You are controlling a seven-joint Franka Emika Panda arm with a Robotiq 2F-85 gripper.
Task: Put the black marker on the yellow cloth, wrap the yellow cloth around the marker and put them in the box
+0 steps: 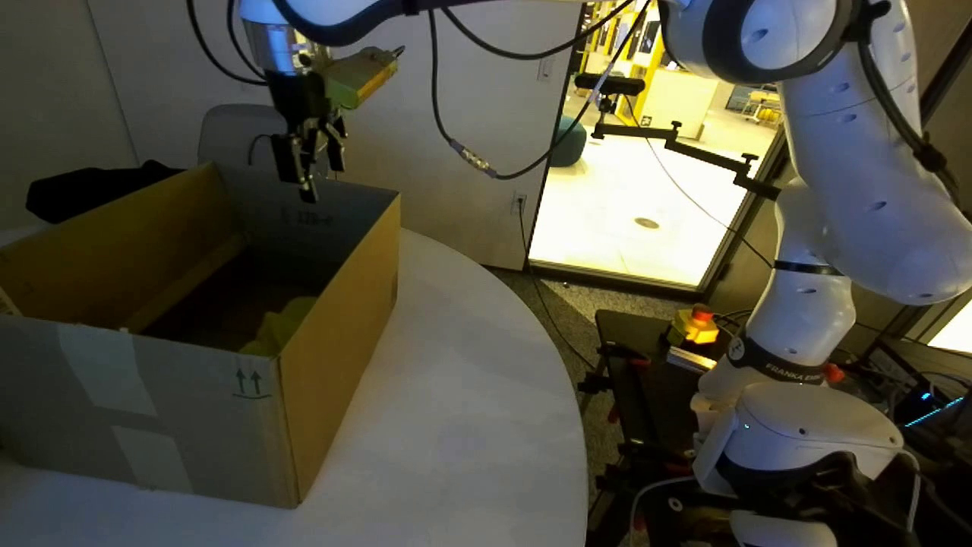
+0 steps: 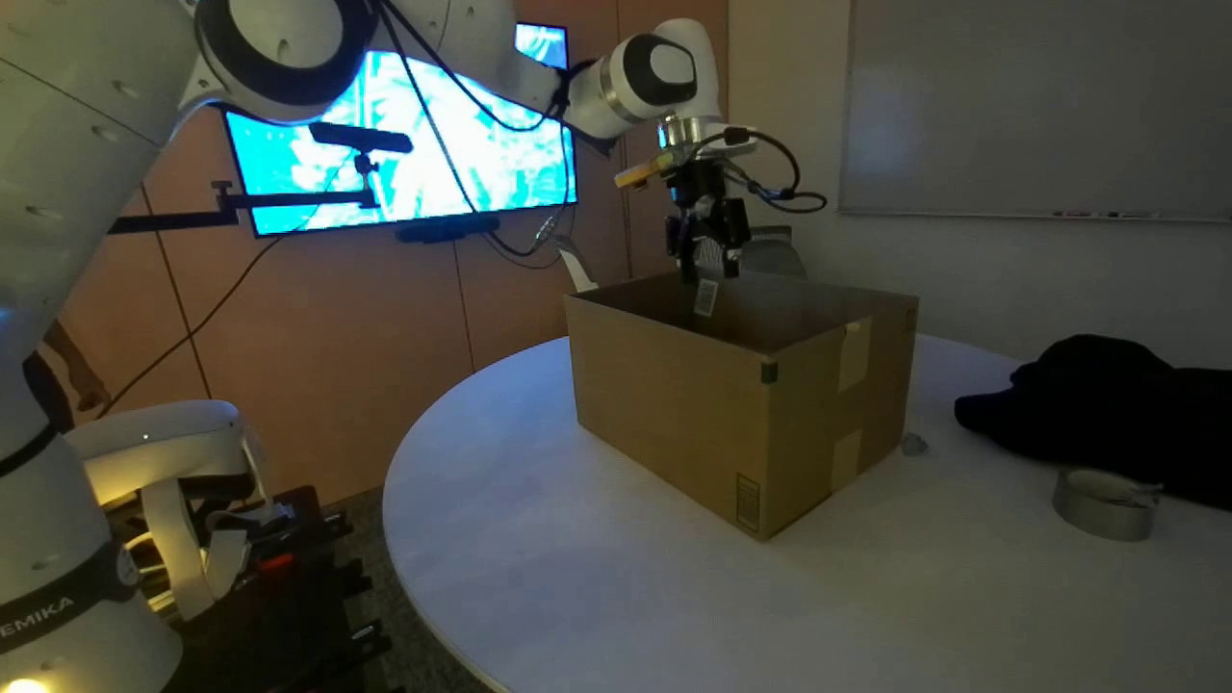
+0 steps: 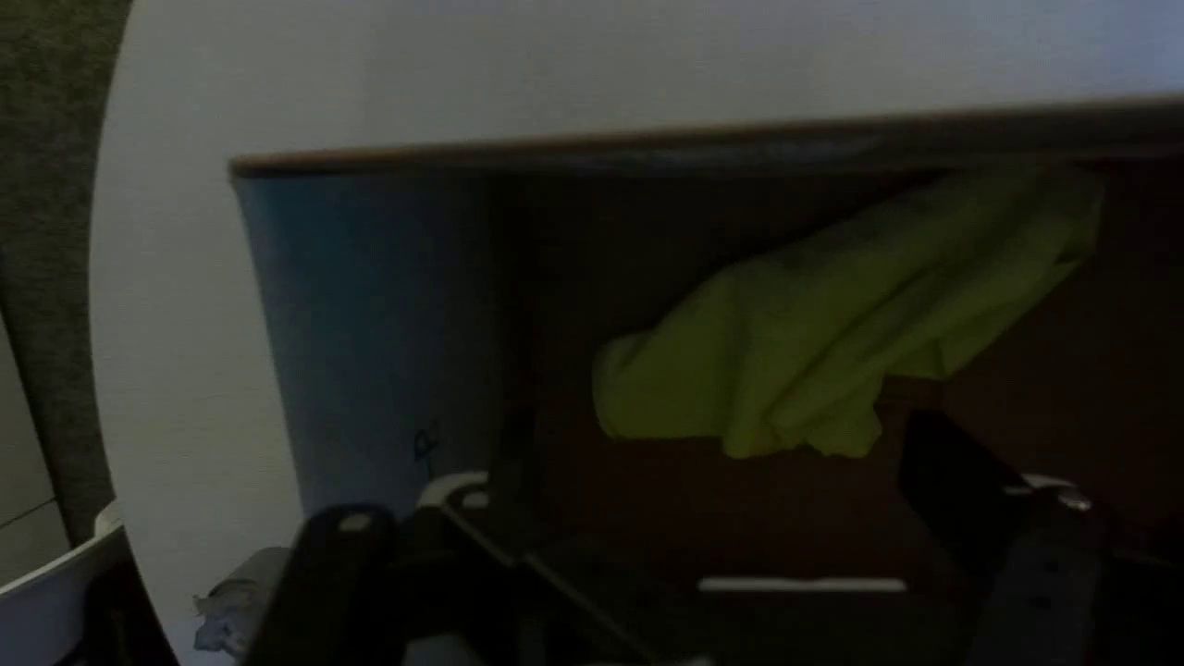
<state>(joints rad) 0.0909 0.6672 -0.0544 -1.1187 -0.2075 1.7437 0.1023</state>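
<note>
Down inside the box [image 2: 674,409], crumpled yellow cloth [image 3: 814,324], apart from tool [image 2: 710,267] above

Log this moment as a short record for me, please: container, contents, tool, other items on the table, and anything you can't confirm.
Container: open-topped cardboard box, standing on a round white table
Contents: yellow cloth, crumpled, lying near one long wall
End effector: tool, open, over the box, apart from the cloth
Other items on the table: grey tape roll and black fabric, both outside the box
Unconfirmed: no marker visible; cannot tell whether the cloth wraps one
</note>
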